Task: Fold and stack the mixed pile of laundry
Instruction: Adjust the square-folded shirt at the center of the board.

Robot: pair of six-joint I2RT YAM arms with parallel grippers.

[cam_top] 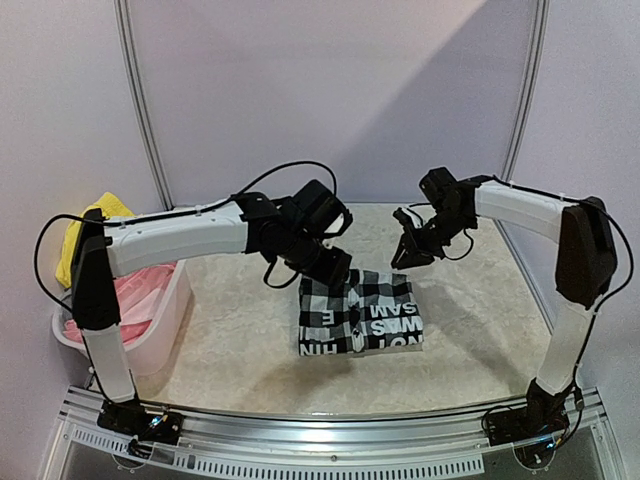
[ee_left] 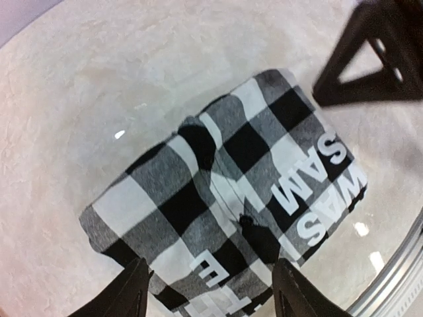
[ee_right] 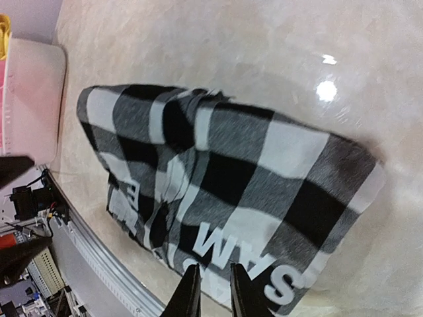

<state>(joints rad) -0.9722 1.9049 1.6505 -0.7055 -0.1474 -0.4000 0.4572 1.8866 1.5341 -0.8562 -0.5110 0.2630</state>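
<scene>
The left gripper [ee_left: 210, 271] is spread wide, its two fingers [ee_left: 135, 294] standing apart with nothing between them. It hangs above the shirt's [ee_left: 225, 198] far left part; it does not touch the cloth. The right gripper [ee_right: 215, 281] has its fingers [ee_right: 190, 294] drawn almost together, with only a thin slit between them and nothing pinched. In the top view it sits just off the shirt's far right corner, above the table [cam_top: 240, 330].

The shirt is black-and-white checked and lies folded into a rough rectangle, flat on the table about midway between the two arms. Its white lettering is on the near half. A few soft creases run across its middle.

Both arms reach inward from the near edge, so the grippers stand close to each other over the far edge of the shirt.

Well to the left, a white basket [cam_top: 172, 318] stands at the table's edge. It holds a pink garment [cam_top: 135, 295], and a yellow one [cam_top: 85, 235] is draped at its far side
</scene>
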